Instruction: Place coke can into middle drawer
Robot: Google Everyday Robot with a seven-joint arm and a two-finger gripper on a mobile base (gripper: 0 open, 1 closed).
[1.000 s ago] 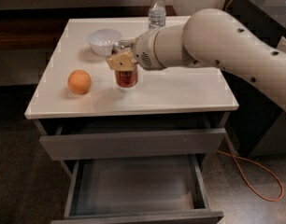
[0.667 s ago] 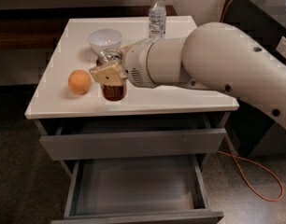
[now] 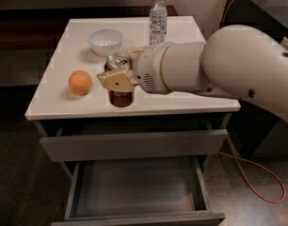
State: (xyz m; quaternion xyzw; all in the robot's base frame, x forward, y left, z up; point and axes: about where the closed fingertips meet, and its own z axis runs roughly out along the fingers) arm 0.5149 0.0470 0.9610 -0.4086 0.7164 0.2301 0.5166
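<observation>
Moved nearer, toward near edge of counter (image 3: 191, 100): coke can (image 3: 121, 97), clamped in gripper (image 3: 118, 80), just right of orange (image 3: 80, 82). Middle drawer (image 3: 134, 189) pulled open below. Risks judged: can knocked against counter edge or top drawer front (image 3: 134, 145) during descent; can dropped short if released early.

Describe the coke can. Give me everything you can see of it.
The coke can is a small metal can with a dark red body and a silver top, and it stands upright. The gripper is shut on it. One tan finger crosses its front and hides the middle of the body. The can sits over the front part of the white cabinet top, beside the orange and in front of the white bowl. Whether its base touches the top cannot be told.
</observation>
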